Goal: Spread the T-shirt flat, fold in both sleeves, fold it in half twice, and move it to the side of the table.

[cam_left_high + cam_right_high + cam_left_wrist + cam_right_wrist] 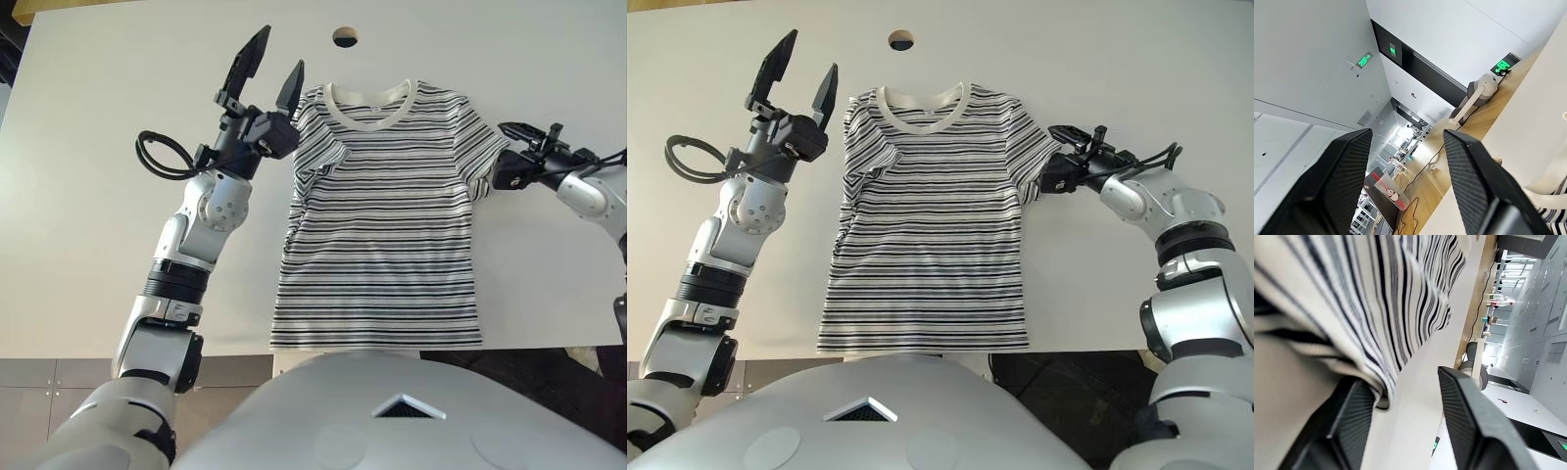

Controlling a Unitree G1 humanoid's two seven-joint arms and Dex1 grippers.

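Just beside the right gripper [1058, 157], on its inner side, lies the T-shirt [382, 225], front up on the white table [88, 255]. Its long axis runs from the collar [369, 103] at the far end to the hem [377, 338] at the table's near edge, crosswise to the way this gripper points. The right sleeve [482, 147] sticks out toward the gripper. Its edge reaches in between the parted fingers [1352, 426] and drapes against one of them, so the jaws stand apart around the cloth and are not clamped on it.

From here the shirt's body lies wholly toward the robot's left. Folding this sleeve in would, I judge, mean pinching its edge and carrying it that way, across the stripes and onto the chest. The right arm is plainly the nearer one for that.

On the shirt's other side, the left sleeve [315, 152] looks turned in already, a little rumpled. The left gripper [279, 54] is lifted above the table just outside that shoulder, fingers spread wide and holding nothing, tips pointing up and away. A black cable [157, 157] loops off its wrist. Beyond the collar sits a round hole [345, 37] in the tabletop.
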